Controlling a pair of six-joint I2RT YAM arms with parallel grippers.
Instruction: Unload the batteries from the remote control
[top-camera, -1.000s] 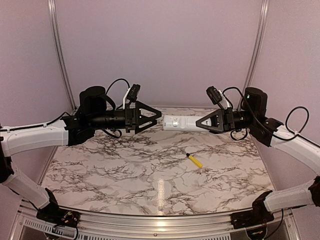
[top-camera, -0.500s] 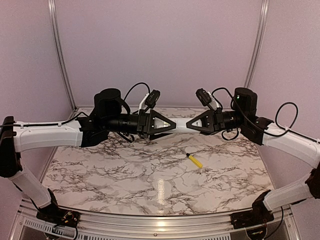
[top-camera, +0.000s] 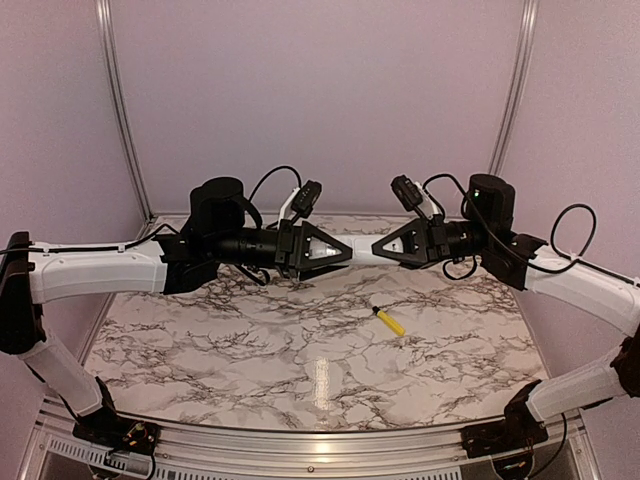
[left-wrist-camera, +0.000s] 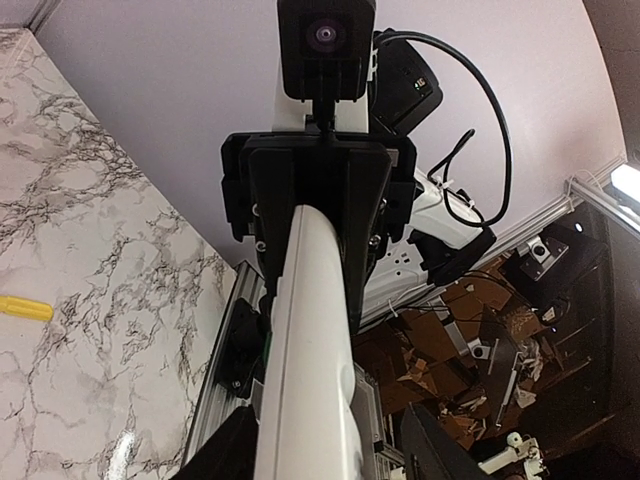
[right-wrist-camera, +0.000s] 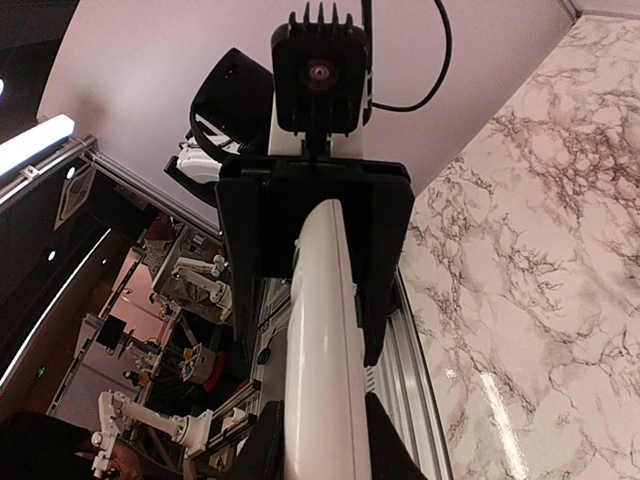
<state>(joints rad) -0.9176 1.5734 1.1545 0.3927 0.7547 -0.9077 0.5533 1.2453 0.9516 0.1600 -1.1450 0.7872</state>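
Note:
The white remote control (top-camera: 361, 250) hangs in mid-air between my two grippers, lengthwise. My right gripper (top-camera: 380, 248) is shut on its right end; in the right wrist view (right-wrist-camera: 325, 430) both fingers press the bar (right-wrist-camera: 322, 340). My left gripper (top-camera: 346, 250) straddles the left end. In the left wrist view (left-wrist-camera: 330, 430) one finger (left-wrist-camera: 225, 450) touches the remote (left-wrist-camera: 310, 340), and the other finger (left-wrist-camera: 435, 450) stands a small gap away. No dark compartment shows in any view. The batteries are hidden.
A yellow-handled screwdriver (top-camera: 389, 321) lies on the marble table (top-camera: 230, 350) right of centre, below the remote; it also shows in the left wrist view (left-wrist-camera: 25, 308). Walls close the back and both sides.
My left arm has moved right to the remote and its wide-open jaws have narrowed around the free end. My right arm has shifted slightly left with the remote.

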